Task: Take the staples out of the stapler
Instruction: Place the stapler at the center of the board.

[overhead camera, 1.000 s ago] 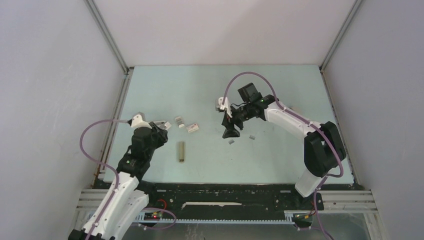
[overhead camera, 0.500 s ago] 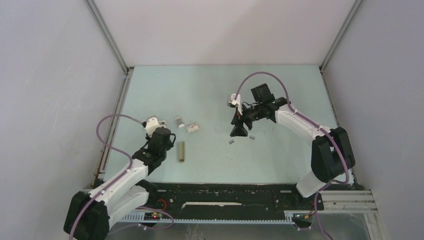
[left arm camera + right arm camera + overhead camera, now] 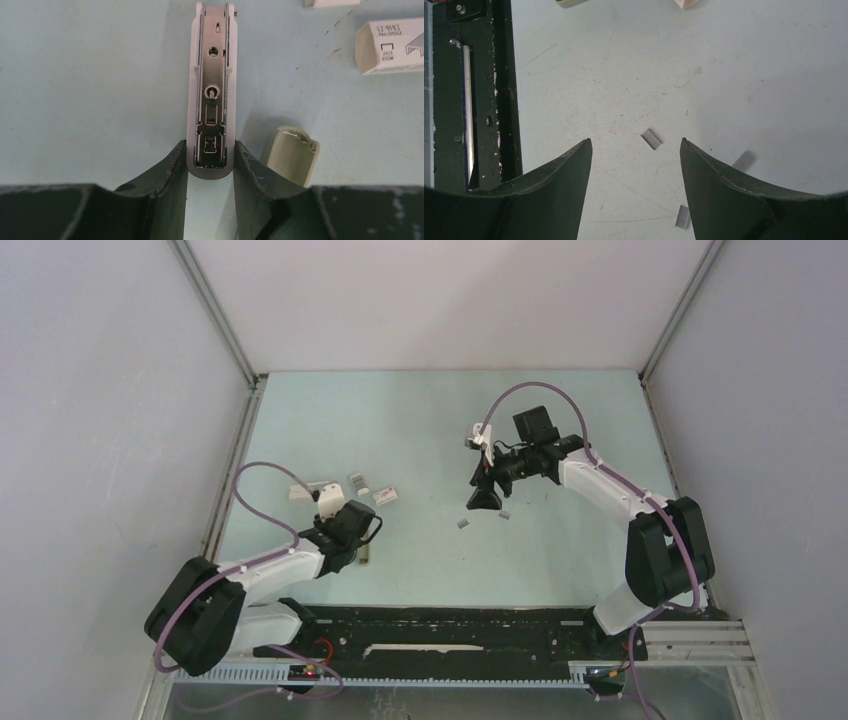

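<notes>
Your scuffed pale-green table (image 3: 420, 410) sits between grey walls (image 3: 100, 390); left gripper (image 3: 210, 143) clamps the stapler (image 3: 210, 75), right gripper (image 3: 635, 141) gapes wide above centre-frame staples (image 3: 651, 139).

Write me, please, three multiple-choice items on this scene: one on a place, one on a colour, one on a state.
1. Where does the short silvery metal staple strip lie in the right wrist view? A in the left jaws; B on the flat table top, between the open right jaws; C on a shelf.
2. What colour is that table top? A pale blue-green; B red; C black.
3. How do the left jaws stand? A wide open; B out of view; C shut on the long white-and-metal stapler body.
Key: 1 B, it lies loose on the surface; 2 A, seen in every view; 3 C, both fingers press its sides.
</notes>
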Available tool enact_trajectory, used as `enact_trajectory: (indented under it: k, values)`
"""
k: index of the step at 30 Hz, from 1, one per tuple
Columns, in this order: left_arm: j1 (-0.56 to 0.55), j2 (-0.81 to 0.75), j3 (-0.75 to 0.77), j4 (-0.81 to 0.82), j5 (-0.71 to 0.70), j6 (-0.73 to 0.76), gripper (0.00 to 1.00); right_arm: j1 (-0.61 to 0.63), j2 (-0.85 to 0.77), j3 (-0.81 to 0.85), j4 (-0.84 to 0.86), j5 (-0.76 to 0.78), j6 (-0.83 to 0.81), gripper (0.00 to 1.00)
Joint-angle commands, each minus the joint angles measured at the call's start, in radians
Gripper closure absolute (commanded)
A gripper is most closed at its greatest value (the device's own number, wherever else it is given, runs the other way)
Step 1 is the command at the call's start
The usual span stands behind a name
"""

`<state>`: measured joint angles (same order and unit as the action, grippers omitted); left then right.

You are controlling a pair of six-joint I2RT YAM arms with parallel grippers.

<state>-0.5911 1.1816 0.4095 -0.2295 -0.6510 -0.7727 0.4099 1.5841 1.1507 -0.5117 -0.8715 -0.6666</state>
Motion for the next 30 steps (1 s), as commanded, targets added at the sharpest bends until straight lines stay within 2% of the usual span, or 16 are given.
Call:
enact_trajectory:
  k: [1,5,7,9,14,17,18,19,22,25,28,30]
  values:
    - [-0.019,0.045,0.065,-0.056,-0.014,-0.088,0.78,-0.026,-0.045,-0.006,0.026,-0.026,0.014,0.26]
    - [-0.019,0.077,0.106,-0.132,-0.003,-0.114,0.44,-0.033,-0.047,-0.006,0.029,-0.026,0.018,0.26]
    - [-0.018,0.070,0.117,-0.172,-0.003,-0.131,0.33,-0.035,-0.050,-0.006,0.027,-0.026,0.019,0.26]
    - [-0.019,0.043,0.124,-0.202,-0.001,-0.142,0.30,-0.038,-0.053,-0.006,0.026,-0.026,0.019,0.26]
    - [-0.019,-0.085,0.150,-0.298,0.000,-0.151,0.29,-0.040,-0.056,-0.006,0.019,-0.033,0.018,0.26]
    - [-0.018,-0.189,0.152,-0.317,0.026,-0.104,0.27,-0.039,-0.056,-0.005,0.014,-0.044,0.015,0.26]
    - [-0.018,-0.237,0.150,-0.308,0.049,-0.074,0.24,-0.039,-0.056,-0.005,0.011,-0.050,0.015,0.26]
    - [-0.017,-0.270,0.146,-0.283,0.089,-0.024,0.23,-0.039,-0.056,-0.006,0.011,-0.057,0.019,0.26]
    - [-0.004,-0.370,0.114,-0.152,0.277,0.130,0.02,-0.038,-0.055,-0.005,0.003,-0.096,0.028,0.26]
    - [0.078,-0.415,0.090,-0.067,0.503,0.199,0.00,-0.037,-0.051,-0.006,-0.021,-0.170,0.029,0.25]
    - [0.192,-0.402,0.092,-0.052,0.708,0.235,0.00,-0.030,-0.049,-0.006,-0.045,-0.222,0.023,0.25]
    - [0.210,-0.371,0.108,-0.056,0.765,0.274,0.00,-0.022,-0.046,-0.005,-0.056,-0.228,0.011,0.25]
